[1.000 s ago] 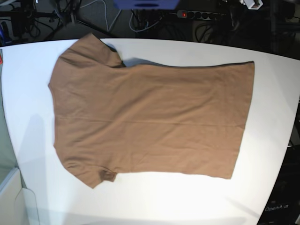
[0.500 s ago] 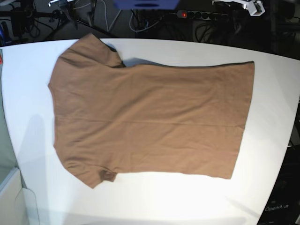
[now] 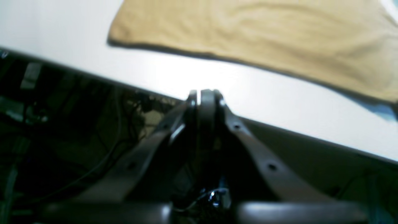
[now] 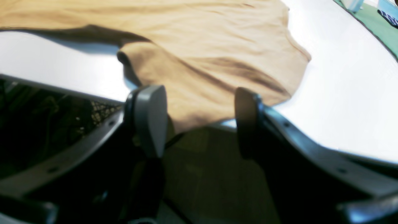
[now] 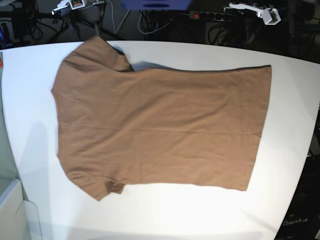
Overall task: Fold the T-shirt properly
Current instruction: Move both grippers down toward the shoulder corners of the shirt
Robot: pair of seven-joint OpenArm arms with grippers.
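The brown T-shirt lies flat on the white table, neckline to the left and hem to the right. My right gripper is open and empty just off the table's far edge, facing the far sleeve; in the base view it shows at the top left. My left gripper is shut and empty, over the table's far edge near the shirt's hem corner. Its arm shows at the top right of the base view.
Beyond the table's far edge are dark cables and a power strip. A green surface lies past the table's end in the right wrist view. Bare white table surrounds the shirt except where the far sleeve reaches past the far edge.
Both arms have come into the base view at the top edge, toward the table's far side. The shirt has not moved.
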